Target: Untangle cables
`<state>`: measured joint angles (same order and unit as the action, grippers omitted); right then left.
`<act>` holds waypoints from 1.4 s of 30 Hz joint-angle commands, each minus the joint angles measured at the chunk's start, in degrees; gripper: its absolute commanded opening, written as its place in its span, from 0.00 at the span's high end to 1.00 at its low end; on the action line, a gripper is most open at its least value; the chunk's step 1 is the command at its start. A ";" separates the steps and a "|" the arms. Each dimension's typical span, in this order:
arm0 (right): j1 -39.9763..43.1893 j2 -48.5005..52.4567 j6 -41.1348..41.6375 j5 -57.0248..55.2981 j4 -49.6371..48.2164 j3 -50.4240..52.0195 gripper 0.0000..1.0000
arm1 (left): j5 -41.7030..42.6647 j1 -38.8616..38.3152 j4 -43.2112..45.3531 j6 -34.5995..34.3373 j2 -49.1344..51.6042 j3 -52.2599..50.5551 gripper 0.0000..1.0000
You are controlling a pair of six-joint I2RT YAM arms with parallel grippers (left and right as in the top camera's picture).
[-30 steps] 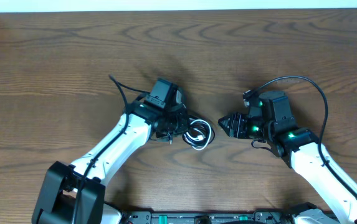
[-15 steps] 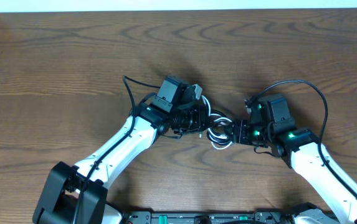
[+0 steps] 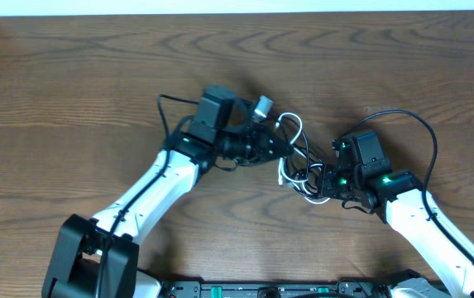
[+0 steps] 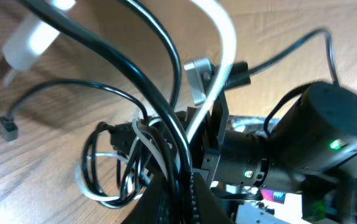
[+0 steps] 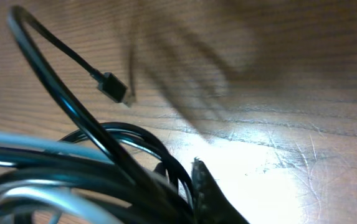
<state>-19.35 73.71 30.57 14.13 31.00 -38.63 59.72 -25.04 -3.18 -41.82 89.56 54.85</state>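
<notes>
The cables (image 3: 299, 162) are a tangle of thin black cords and one white cord, stretched between my two grippers at mid-table. My left gripper (image 3: 283, 146) is shut on black strands of the cables (image 4: 159, 124), which run up from its jaws (image 4: 184, 198). The white cord loops (image 3: 291, 124) above, its white plug (image 3: 263, 106) beside the left wrist. My right gripper (image 3: 323, 182) is shut on the lower coils (image 5: 85, 174); one fingertip (image 5: 202, 177) shows beside the strands. A small black plug (image 5: 113, 87) hangs free above the wood.
Brown wooden table (image 3: 71, 83) all round. The right arm's thick black wire (image 3: 423, 136) arcs over its wrist. Both arm bases sit at the near edge. The right arm's body (image 4: 328, 143) fills the right side of the left wrist view.
The right gripper has shut on the coils. The left gripper has swung right and up with the cables, lifting the white loop and pulling the bundle open between the two.
</notes>
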 commanded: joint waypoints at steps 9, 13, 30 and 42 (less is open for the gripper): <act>-0.04 0.55 -0.24 -2.58 1.07 0.09 0.99 | -2.19 7.23 -4.46 5.86 -1.27 0.87 0.93; -0.22 0.55 -1.60 1.27 -0.74 0.09 0.99 | -15.15 7.23 -16.63 11.15 -1.27 0.87 0.62; -0.26 0.55 -2.58 10.49 -8.96 0.09 0.99 | -13.90 -2.32 -19.30 11.80 -1.25 0.87 0.58; -0.26 0.55 -2.58 12.66 -8.96 0.09 0.99 | -21.40 -7.87 -16.87 11.56 -1.18 0.87 0.58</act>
<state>-19.53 74.30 28.86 24.69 22.37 -38.57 42.04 -31.88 -19.94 -31.05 89.25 55.20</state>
